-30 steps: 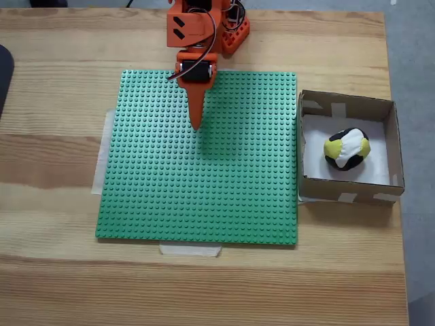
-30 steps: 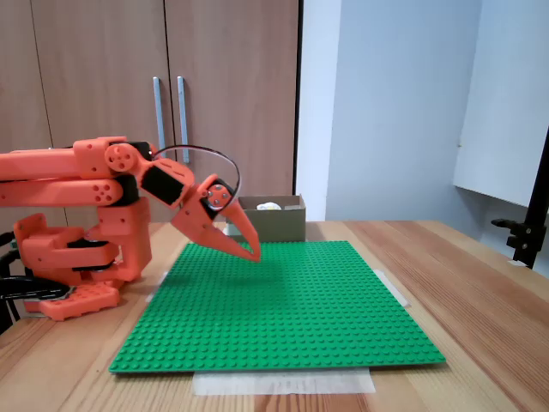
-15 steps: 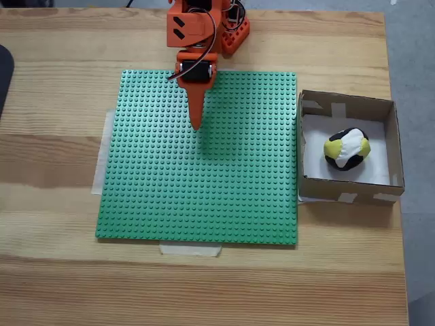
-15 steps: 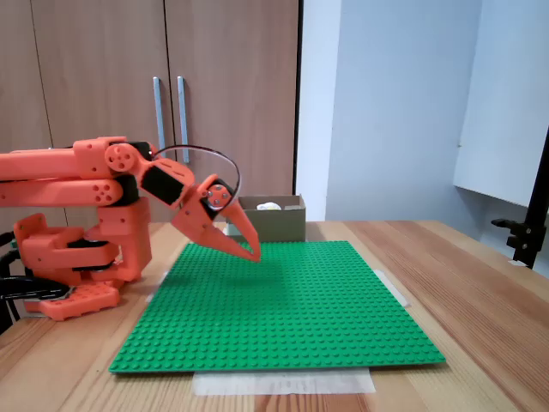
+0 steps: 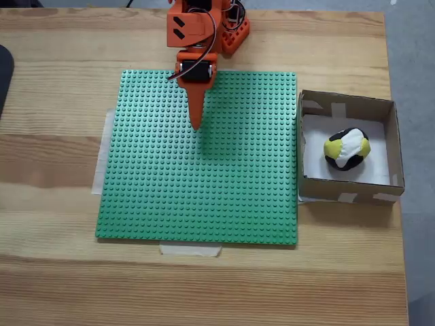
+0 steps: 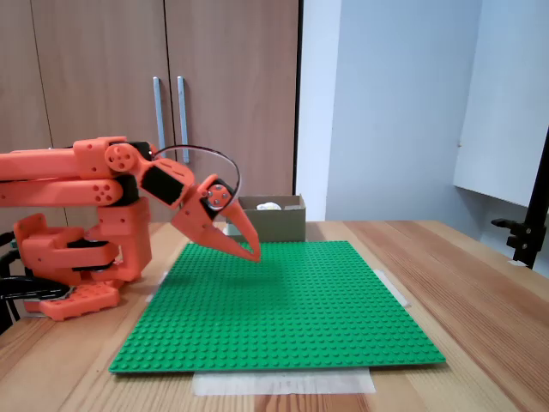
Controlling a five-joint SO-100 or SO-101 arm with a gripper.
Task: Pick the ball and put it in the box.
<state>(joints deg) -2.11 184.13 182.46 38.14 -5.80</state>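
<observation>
Claw [image 5: 196,125] closed, empty, fingers pressed into one point, hanging above the green studded baseplate [image 5: 204,190] without touching it. In a fixed view from the side, claw [image 6: 251,251] slopes downward from a folded orange arm [image 6: 69,176], upper links roughly level. Ball [image 5: 346,149] lies inside the box [image 5: 312,139], on its white floor, well apart from the claw. Box sits just beside the baseplate on the wooden table [image 5: 61,41].
</observation>
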